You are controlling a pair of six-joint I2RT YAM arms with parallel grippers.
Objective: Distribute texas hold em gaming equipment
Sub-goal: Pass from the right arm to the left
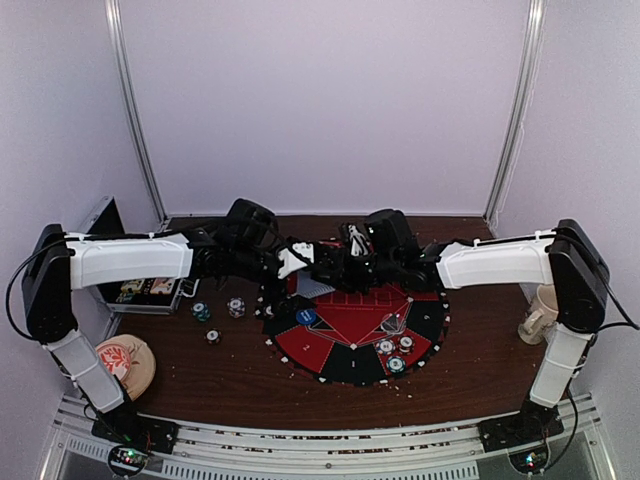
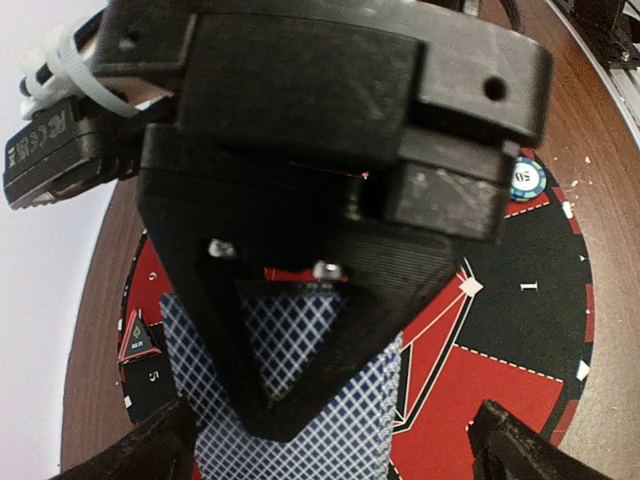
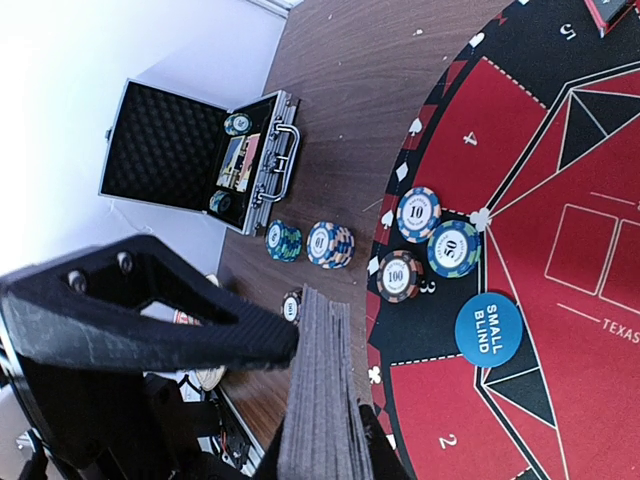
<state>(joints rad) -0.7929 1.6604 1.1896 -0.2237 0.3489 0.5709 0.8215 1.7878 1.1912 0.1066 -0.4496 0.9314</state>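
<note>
Our right gripper is closed on the deck of playing cards, which shows edge-on as a thick grey stack pinched between its black fingers. Our left gripper has its jaws spread wide, one finger on each side of that deck and holding nothing. From the left wrist, the top card shows a blue-and-white lattice back.

Both grippers meet above the far part of the mat. It is a flat, round, red-and-black disc with white suit symbols along its rim, and it lies around the middle of the brown wooden tabletop. Its sectors carry white numbers 1 to 5, and we read "TEXAS" running out of frame.

Near the mat's left rim lies a blue disc lettered "SMALL BLIND". Just beside it are three chips marked "10", "50" and "100". More chips sit on the mat's near right part, and one teal one reads "50".

Off the mat, two short chip stacks stand between it and the metal case. The case lies open by the tabletop's left edge, its lid lined with black dimpled foam. Its tray holds a few chips and a printed packet we cannot read.
</note>
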